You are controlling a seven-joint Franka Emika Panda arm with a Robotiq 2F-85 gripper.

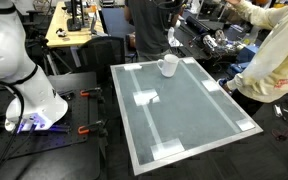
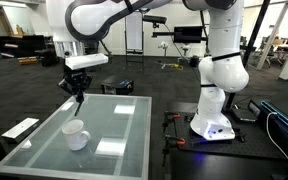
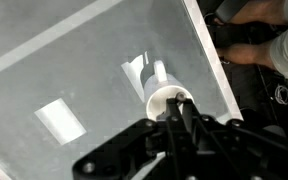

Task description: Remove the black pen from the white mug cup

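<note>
The white mug cup [image 1: 168,66] stands upright near the far edge of the glass table; it also shows in an exterior view [image 2: 76,134]. My gripper [image 2: 78,93] hangs straight above the mug, well clear of its rim. In the wrist view the fingers [image 3: 178,103] are shut on the thin black pen [image 3: 179,97], whose end shows over the mug's round opening [image 3: 156,100]. The pen hangs from the fingers and no part of it reaches the mug in the exterior view. I cannot make the gripper out against the dark background in the exterior view with the person.
The table [image 1: 134,160] has a pale frame and white reflections of ceiling lights on the glass. A person in a light shirt [image 1: 269,60] stands at one table edge. My white base [image 2: 216,120] stands beside the table, with benches behind.
</note>
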